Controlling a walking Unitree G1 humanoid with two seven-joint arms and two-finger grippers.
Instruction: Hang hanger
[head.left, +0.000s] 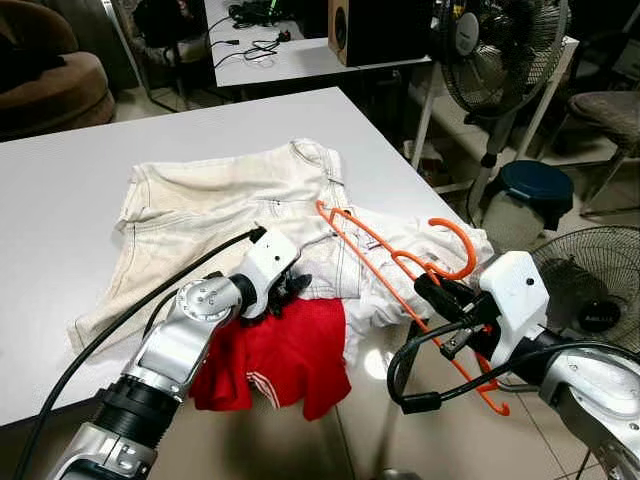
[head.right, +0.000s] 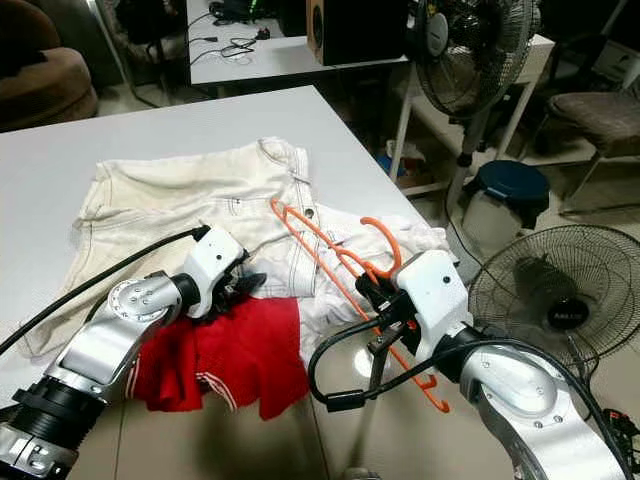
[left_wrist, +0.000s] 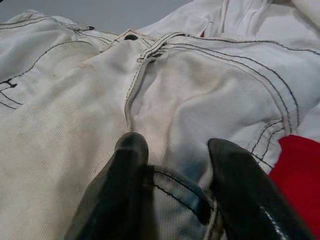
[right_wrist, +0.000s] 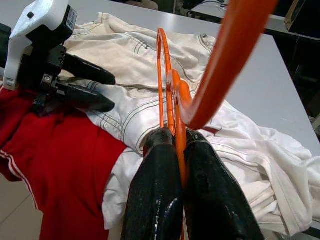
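Closest to the lens, the right gripper (right_wrist: 179, 150) has its two black fingers pressed together on the thin wire of the orange hanger (head.left: 395, 257), just below the neck, with the hook curving away at about one o'clock in the head view. The hanger sits tilted above the table (head.left: 60, 190) edge, its far shoulder over the white shorts (head.left: 230, 205) and its low corner hanging past the edge at five o'clock. With so slim a pinch the hanger could twist or slide out on any swing, and its far shoulder may snag the cloth and drag it along. The left gripper (left_wrist: 172, 175), at nine o'clock from the hanger, straddles a fold of the shorts with fingers apart; whether it truly pinches the fold is hard to tell. I count one hanger, one pair of shorts, one red garment (head.left: 285, 360), one white garment (head.left: 385, 300), and two fans (head.left: 500, 45) at the right.
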